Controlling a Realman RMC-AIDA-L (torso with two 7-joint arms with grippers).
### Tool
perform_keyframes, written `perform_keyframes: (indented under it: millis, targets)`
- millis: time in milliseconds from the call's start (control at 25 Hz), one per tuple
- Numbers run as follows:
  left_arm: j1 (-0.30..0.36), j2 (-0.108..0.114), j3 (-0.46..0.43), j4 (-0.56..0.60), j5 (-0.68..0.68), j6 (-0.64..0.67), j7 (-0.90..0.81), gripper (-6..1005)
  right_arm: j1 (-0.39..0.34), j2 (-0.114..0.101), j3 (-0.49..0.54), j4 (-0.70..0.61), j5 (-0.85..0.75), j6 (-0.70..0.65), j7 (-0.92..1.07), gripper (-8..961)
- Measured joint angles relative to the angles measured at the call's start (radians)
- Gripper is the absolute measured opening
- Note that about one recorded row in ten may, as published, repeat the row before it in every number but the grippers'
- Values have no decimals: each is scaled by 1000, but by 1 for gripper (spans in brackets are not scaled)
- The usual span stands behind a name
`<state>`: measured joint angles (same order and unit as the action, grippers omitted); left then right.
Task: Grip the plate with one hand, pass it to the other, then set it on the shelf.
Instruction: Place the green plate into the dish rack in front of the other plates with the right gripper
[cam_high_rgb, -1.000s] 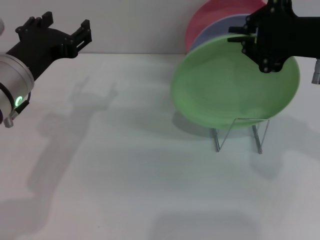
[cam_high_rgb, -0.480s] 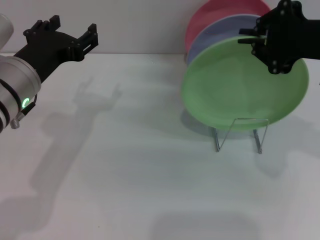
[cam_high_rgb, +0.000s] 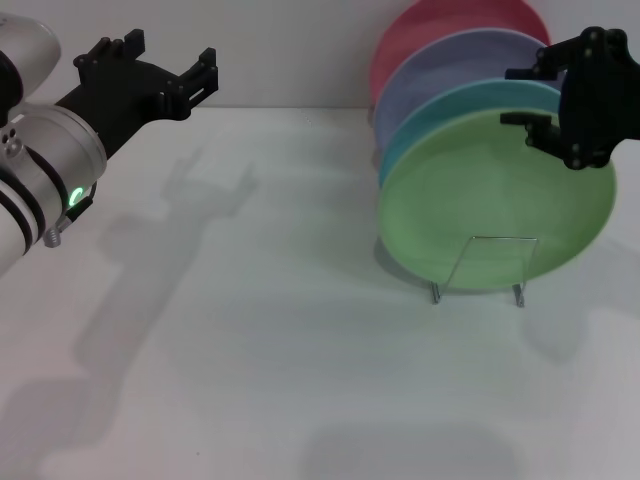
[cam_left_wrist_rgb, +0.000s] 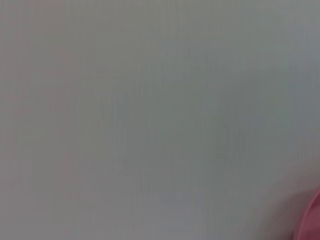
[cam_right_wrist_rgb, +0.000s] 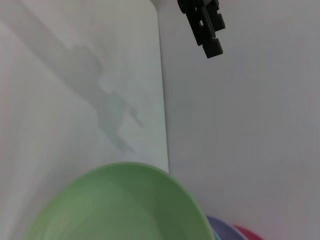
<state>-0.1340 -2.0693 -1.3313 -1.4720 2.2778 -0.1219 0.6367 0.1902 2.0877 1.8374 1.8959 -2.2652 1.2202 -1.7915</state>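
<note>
The light green plate (cam_high_rgb: 490, 205) stands upright in the silver wire shelf (cam_high_rgb: 480, 268) at the right, in front of the other plates. My right gripper (cam_high_rgb: 528, 95) is at the plate's upper right rim. Its jaws straddle the rim and look spread apart, so it is open. The plate's rim also fills the bottom of the right wrist view (cam_right_wrist_rgb: 120, 205). My left gripper (cam_high_rgb: 172, 52), on the arm with the green light, hangs open and empty at the far left, well away from the plate. It shows far off in the right wrist view (cam_right_wrist_rgb: 202, 22).
A turquoise plate (cam_high_rgb: 440, 125), a lavender plate (cam_high_rgb: 460, 62) and a pink plate (cam_high_rgb: 440, 25) stand behind the green one against the back wall. The white table (cam_high_rgb: 280, 350) spreads in front and to the left. The left wrist view shows only wall and a pink edge (cam_left_wrist_rgb: 312, 220).
The green plate moved right and down with my right gripper and now rests in the shelf, uncovering the turquoise plate. The right jaws look wider. My left gripper drifted a little right.
</note>
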Motion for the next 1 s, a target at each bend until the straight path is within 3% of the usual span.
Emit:
perform_keyframes:
  millis: [200, 560, 800, 880, 920, 960, 1000]
  targets:
    - [-17, 0, 0, 24, -1, 8, 0, 802, -19, 0, -8, 10, -13, 39, 10, 467]
    - [-23, 0, 16, 42, -1, 33, 0, 802, -61, 4, -41, 10, 76, 84, 13, 564]
    - [-17, 1, 32, 53, -1, 70, 2, 802, -64, 5, -3, -93, 410, 22, -68, 583]
    - [-12, 2, 41, 57, 1, 108, 6, 802, -62, 5, 43, -171, 549, -56, -140, 582]
    - [-6, 3, 50, 62, 3, 152, 9, 802, -51, 1, 98, -291, 709, -121, -238, 582]
    - [-6, 3, 50, 62, 3, 152, 9, 802, -51, 1, 98, -291, 709, -121, -238, 582]
    - [-4, 3, 52, 65, 4, 167, 10, 802, -45, -3, 132, -366, 812, -144, -303, 582]
